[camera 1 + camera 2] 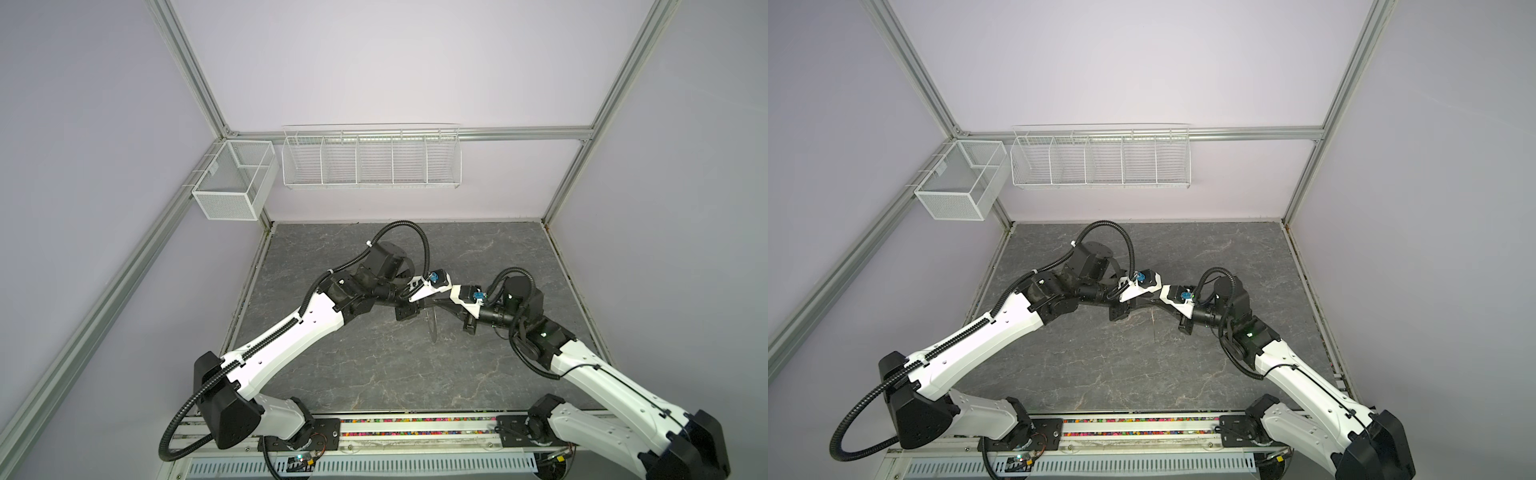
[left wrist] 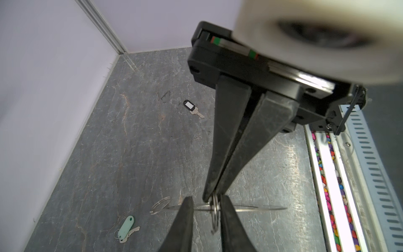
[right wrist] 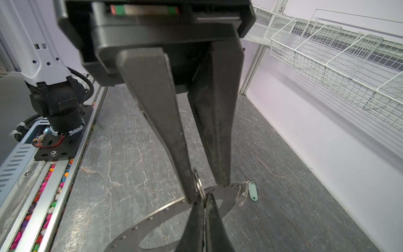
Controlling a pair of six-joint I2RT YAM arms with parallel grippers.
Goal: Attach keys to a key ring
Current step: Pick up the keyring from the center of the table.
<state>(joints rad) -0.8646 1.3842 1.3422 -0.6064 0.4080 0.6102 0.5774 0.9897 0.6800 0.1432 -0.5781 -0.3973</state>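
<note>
Surface: dark grey marbled table (image 1: 374, 374), pale lilac walls around it.
Front edge: bead rail (image 1: 415, 432) filled with coloured beads, running between the two arm bases.
Left arm: left gripper (image 3: 207, 190) has its fingers apart, one on each side of a small wire loop at the key ring's rim, clamping nothing.
Right arm: right gripper (image 2: 209, 196) has its tips pressed together on the same small wire loop (image 2: 214, 210) threaded at that rim.
Ring: key ring (image 3: 152, 218), a flat grey disc, stands on edge between both grippers at mid-table. Whether its lower rim touches the table cannot be told. A second loop (image 2: 160, 205) hangs from its other side.
Keys: green-tagged key (image 2: 126, 227) and black-tagged key (image 2: 192, 108) lie flat on the table, well apart, neither on the ring.
Back wall: white wire rack (image 1: 372, 160), mesh box (image 1: 235, 183) beside it.
</note>
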